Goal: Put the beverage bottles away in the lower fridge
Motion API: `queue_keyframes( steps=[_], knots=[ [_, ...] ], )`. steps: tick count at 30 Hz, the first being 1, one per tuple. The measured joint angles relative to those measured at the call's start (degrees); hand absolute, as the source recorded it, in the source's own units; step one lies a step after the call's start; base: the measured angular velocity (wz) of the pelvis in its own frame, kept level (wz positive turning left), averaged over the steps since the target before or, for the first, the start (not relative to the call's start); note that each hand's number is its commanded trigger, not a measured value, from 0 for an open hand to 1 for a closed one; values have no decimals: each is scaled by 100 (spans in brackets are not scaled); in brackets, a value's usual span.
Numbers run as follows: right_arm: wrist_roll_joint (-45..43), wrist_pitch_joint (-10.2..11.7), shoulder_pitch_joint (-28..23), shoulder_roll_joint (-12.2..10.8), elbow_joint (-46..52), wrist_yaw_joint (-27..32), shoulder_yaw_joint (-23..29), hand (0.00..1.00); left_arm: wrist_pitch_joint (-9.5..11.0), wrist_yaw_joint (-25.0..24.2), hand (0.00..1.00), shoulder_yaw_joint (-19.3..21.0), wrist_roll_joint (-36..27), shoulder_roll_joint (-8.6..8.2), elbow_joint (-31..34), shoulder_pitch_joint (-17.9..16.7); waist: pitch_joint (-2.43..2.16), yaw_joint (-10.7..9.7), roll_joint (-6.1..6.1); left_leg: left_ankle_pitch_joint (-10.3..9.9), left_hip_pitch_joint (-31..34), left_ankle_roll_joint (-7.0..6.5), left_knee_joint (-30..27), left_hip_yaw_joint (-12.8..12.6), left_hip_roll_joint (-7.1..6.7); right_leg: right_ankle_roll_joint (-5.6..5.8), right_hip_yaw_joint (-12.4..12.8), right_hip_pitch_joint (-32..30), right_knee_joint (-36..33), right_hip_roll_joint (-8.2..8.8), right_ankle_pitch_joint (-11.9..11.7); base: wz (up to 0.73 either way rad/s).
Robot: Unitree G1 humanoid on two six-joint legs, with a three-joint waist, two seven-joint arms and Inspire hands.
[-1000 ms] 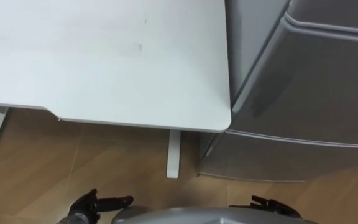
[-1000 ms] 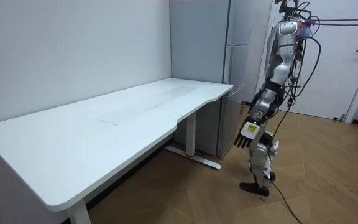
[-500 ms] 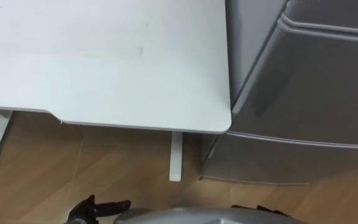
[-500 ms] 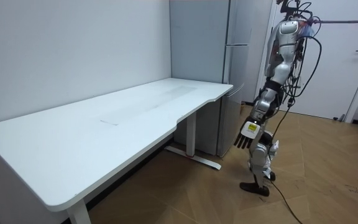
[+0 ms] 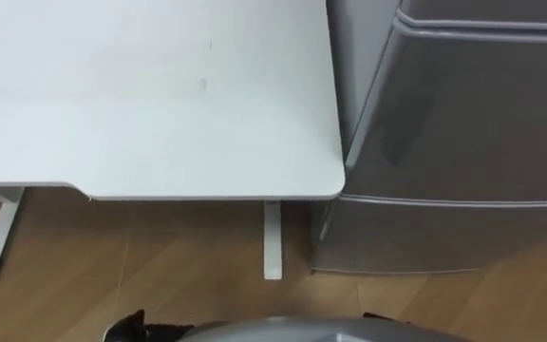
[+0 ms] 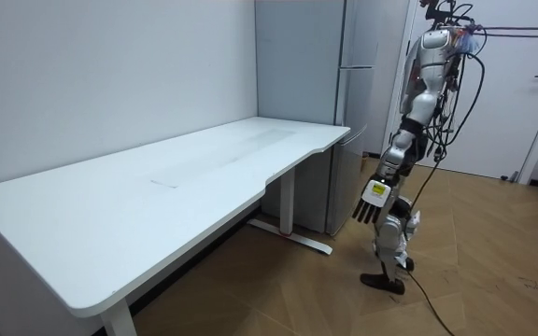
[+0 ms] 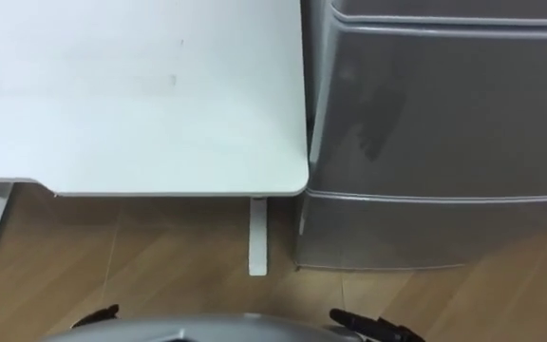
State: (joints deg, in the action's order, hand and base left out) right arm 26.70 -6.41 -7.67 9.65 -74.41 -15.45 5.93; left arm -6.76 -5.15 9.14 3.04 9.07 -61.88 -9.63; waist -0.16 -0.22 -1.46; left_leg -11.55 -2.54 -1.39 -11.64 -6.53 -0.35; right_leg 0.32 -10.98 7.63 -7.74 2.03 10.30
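Robot standing before the grey fridge [image 5: 463, 142], doors closed; white tabletop [image 5: 160, 95] just left of the fridge; left hand [image 6: 372, 201] and right hand [image 7: 378, 330] low before the fridge, fingers straight and released, holding nothing.

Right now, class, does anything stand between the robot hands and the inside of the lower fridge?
Yes: the lower fridge door is shut. The left robot hand and right robot hand hang open, short of it.
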Motion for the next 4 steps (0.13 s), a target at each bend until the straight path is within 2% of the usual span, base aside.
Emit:
queue_keyframes(
  steps=[4],
  knots=[
    [1, -2, 1, -3, -7, 61, -4, 0, -36, 1, 0, 18, -4, 1, -1, -12, -11, -14, -26, 0, -11, -1, 11, -63, -8, 4, 82, -1, 1, 8, 51, -6]
  ],
)
